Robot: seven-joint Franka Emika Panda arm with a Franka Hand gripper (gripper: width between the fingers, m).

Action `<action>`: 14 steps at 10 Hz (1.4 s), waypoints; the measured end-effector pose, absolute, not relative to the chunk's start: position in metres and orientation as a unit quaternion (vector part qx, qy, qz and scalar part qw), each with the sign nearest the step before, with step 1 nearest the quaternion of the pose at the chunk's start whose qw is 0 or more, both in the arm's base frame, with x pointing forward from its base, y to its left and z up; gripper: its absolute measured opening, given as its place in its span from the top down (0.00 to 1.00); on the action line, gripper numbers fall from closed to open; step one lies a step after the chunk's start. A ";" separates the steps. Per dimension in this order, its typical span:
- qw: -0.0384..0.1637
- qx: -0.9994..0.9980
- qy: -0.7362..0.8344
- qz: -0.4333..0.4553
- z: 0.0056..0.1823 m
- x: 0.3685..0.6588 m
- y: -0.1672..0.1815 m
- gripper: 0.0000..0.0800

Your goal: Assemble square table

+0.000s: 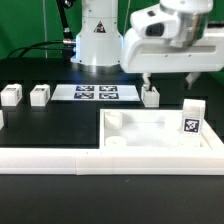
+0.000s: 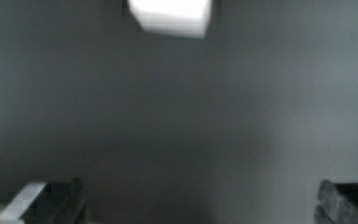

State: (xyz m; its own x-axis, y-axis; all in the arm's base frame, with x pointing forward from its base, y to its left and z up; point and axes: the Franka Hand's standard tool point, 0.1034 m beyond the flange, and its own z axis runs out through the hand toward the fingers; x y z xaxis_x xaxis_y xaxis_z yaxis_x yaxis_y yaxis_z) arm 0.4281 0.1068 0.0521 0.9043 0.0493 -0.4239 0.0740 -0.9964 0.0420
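Gripper [image 1: 168, 80] is spread wide and holds nothing. In the wrist view [image 2: 197, 205] I see both fingers [image 2: 51, 202] far apart at the frame edge, with only dark table [image 2: 194, 110] between them. There's a blurred white patch [image 2: 171, 15] at the opposite edge, well clear of the fingers. I can't tell which part it is.

In the exterior view the gripper hangs above the table on that view's right, over the strip behind the table top [image 1: 150, 132]. One finger lines up just above a small white leg [image 1: 151, 96], but they're not touching. I can't judge the depth offset.

That leg lies on its side, just beside the end of the marker board [image 1: 95, 93] on the exterior view's right. Two more legs [image 1: 40, 95] [image 1: 11, 96] lie flat off the board's other end, near each other but apart.

The table top lies flat with its open side up, in front of the board toward the exterior view's right. It's tucked into the inner corner of the L-shaped rail [image 1: 50, 157]. Round sockets [image 1: 113, 120] are visible in its corners on the exterior view's left. A tagged white piece [image 1: 189, 120] stands at its near corner on that view's right. I can't tell whether it's a leg or moulded in.

The robot base [image 1: 97, 35] sits behind the marker board.
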 end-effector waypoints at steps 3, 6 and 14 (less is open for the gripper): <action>0.049 0.939 0.021 -0.341 0.045 0.396 0.105 0.19; 0.065 0.890 0.006 -0.451 0.045 0.389 0.096 0.19; 0.055 0.879 -0.054 -0.471 0.007 0.365 0.106 0.19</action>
